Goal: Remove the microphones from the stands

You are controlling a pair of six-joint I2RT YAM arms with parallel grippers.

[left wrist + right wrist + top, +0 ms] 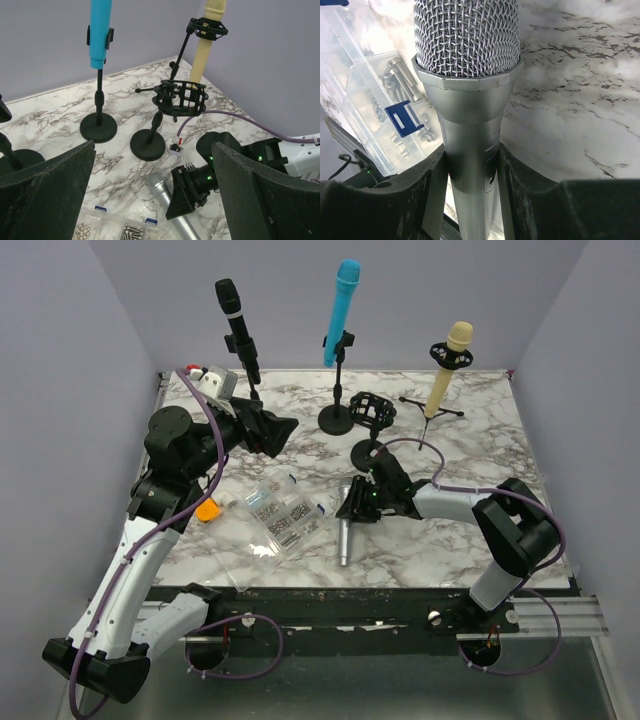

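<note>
The silver microphone (344,540) lies on the desk (480,440), long axis pointing at the near edge. The right jaws grip it near the head (the left jaws gape, farther off).

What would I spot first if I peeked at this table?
Probably the bright blue microphone, standing tall at the back middle. Next comes the silver microphone, lying flat near the front of the marble table with the right claw closed around it. Just behind it is a black stand whose cage holder is empty.
</note>
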